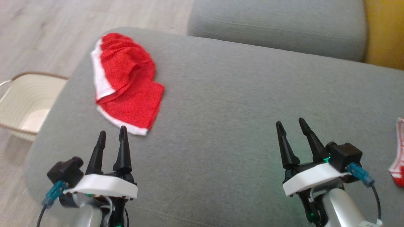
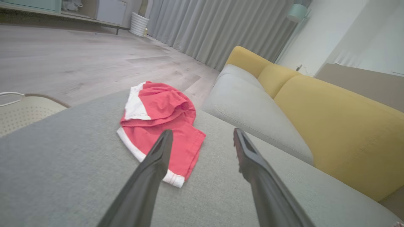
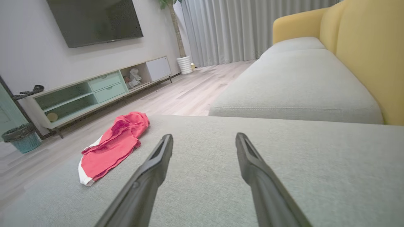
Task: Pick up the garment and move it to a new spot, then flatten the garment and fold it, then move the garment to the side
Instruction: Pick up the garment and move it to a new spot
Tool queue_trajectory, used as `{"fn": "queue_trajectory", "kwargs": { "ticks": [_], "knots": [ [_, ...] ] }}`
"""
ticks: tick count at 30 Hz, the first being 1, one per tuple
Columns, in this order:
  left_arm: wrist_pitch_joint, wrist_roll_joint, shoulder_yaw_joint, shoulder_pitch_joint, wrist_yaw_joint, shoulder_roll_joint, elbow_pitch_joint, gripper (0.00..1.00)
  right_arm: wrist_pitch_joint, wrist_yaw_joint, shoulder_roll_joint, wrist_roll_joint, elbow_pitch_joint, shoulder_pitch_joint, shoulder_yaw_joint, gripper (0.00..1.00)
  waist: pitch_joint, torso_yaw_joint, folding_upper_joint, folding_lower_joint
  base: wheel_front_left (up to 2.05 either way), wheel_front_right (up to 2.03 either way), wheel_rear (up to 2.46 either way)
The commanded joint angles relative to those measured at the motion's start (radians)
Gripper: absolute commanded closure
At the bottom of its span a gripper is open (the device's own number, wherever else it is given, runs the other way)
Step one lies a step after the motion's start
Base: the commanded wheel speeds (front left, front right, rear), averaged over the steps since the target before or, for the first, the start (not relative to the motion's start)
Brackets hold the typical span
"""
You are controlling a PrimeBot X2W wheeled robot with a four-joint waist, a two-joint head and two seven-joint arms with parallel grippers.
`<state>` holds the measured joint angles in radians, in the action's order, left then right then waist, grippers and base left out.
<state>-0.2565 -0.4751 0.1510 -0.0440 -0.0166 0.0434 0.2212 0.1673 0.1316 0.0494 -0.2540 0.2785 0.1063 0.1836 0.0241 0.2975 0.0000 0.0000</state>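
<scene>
A red garment with white trim (image 1: 126, 85) lies crumpled near the far left corner of the grey sofa cushion (image 1: 240, 101). It also lies ahead of the left fingers as the red garment (image 2: 161, 126) and far left as the red garment (image 3: 113, 145). My left gripper (image 1: 112, 134) hovers open just short of the garment's near hem, holding nothing. My right gripper (image 1: 292, 123) stands open and empty over the cushion's right half, far from the garment.
A cream laundry basket (image 1: 22, 104) stands on the wood floor left of the cushion. Another red-and-white cloth (image 1: 399, 154) shows at the right edge. A second grey seat (image 1: 277, 28) and yellow backrest (image 2: 341, 126) lie beyond. A TV console (image 3: 94, 91) lines the wall.
</scene>
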Motion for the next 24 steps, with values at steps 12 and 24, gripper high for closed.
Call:
{"fn": "queue_trajectory", "kwargs": {
  "ticks": [12,24],
  "knots": [
    [-0.005,0.011,-0.039,-0.008,0.009,0.007,-0.051,0.00,0.025,-0.001,0.001,-0.038,0.017,0.031,0.052,0.00,-0.013,0.138,0.0000,0.0000,0.00,0.00,0.00],
    [-0.005,0.021,-0.099,-0.064,0.018,0.007,-0.023,0.00,0.012,-0.001,0.001,-0.024,0.007,0.054,0.035,0.00,0.035,0.096,0.0000,0.0000,0.00,0.00,0.00]
  ]
}}
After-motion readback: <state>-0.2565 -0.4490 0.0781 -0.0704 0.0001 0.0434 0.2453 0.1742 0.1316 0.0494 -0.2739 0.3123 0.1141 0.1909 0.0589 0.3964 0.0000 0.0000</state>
